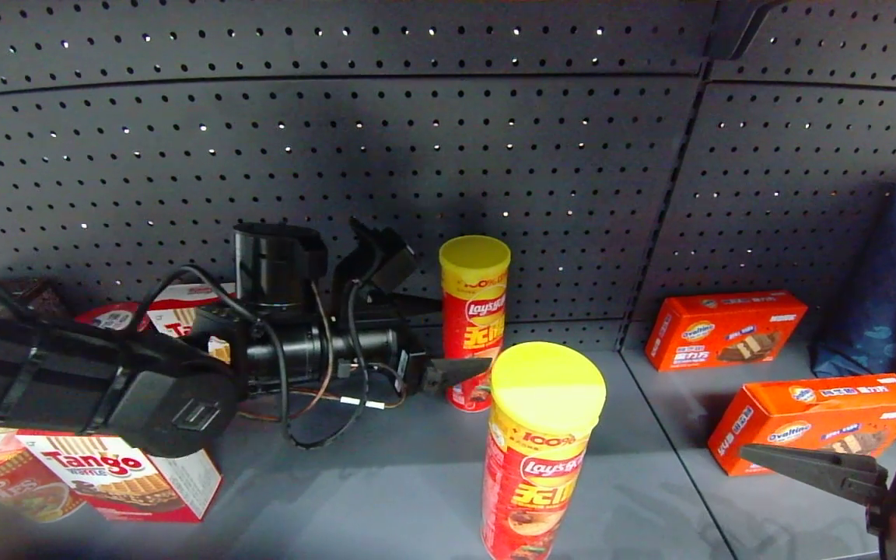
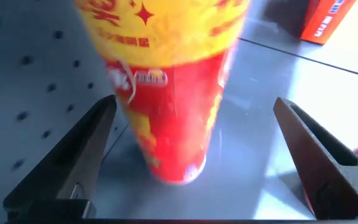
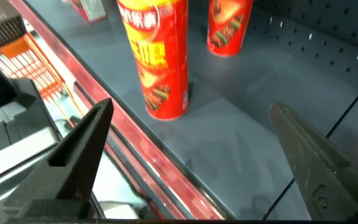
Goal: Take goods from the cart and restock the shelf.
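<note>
Back panel: a perforated dark grey metal back panel (image 1: 417, 155) rises at 12 o'clock, behind all the goods.
Shelf: a flat grey metal shelf board (image 1: 386, 482) carries everything below; a vertical divider strip in the back wall splits the bay at about 2 o'clock.
Bag: a dark blue soft bag (image 1: 883, 288) leans against the panel at the far 3 o'clock end.
Orange boxes: a rear orange cardboard box (image 1: 724, 328) lies close to the panel at 2 o'clock. A front orange cardboard box (image 1: 817, 420) lies at 4 o'clock, apart from the first.
Wafer box: a white-and-red cardboard wafer box (image 1: 121, 474) lies at 8 o'clock by the shelf's front edge, partly under the left arm.
Front can: a front red cylindrical chip can with a yellow plastic lid (image 1: 540, 451) (image 3: 157, 56) stands upright at 6 o'clock, near the front edge.
Rear can: a rear red cylindrical chip can with a yellow plastic lid (image 1: 474, 323) (image 2: 166, 93) (image 3: 229, 25) stands upright at 12 o'clock of the front can, near the panel.
Left gripper: the left gripper (image 1: 456, 373) (image 2: 194, 104) reaches in from 9 o'clock, at about the rear can's mid-height. Its fingers are spread wide, one on each side of the can, with a gap showing on both sides.
Right gripper: the right gripper (image 1: 806, 463) (image 3: 191, 111) hangs at 4 o'clock above the shelf's front edge, fingers wide apart, holding nothing.
</note>
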### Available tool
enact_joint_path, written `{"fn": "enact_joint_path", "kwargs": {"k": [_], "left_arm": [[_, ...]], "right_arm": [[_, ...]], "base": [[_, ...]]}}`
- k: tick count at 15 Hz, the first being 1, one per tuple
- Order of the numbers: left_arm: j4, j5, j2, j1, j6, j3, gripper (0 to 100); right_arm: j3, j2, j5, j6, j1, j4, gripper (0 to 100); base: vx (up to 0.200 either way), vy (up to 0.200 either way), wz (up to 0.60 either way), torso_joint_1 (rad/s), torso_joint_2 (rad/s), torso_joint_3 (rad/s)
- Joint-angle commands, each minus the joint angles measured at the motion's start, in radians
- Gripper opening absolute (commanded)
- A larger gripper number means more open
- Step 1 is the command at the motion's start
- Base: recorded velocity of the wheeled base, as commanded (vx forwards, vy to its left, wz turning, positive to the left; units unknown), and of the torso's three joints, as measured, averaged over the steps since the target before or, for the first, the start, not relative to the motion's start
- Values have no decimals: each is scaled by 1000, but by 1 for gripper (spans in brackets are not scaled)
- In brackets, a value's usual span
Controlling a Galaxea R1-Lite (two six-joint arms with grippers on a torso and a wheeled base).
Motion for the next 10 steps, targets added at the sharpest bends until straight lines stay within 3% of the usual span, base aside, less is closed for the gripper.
{"fn": "enact_joint_path", "kwargs": {"k": [1,4,6,8,10], "left_arm": [[0,0,-125,33,1,78,100],[3,3,-230,65,-7,153,100],[13,47,-317,76,-36,207,100],[13,98,-366,70,-85,221,100],[14,124,-392,73,-85,239,100]], "right_arm": [[4,22,0,2,-1,1,100],[3,51,-45,45,4,4,100],[-17,98,-77,44,17,35,100],[-54,164,-103,45,17,47,100],[-71,243,-143,44,19,39,100]], "base": [[0,0,0,0,0,0],[0,0,0,0,0,0],[0,0,0,0,0,0],[0,0,0,0,0,0],[0,0,0,0,0,0]]}}
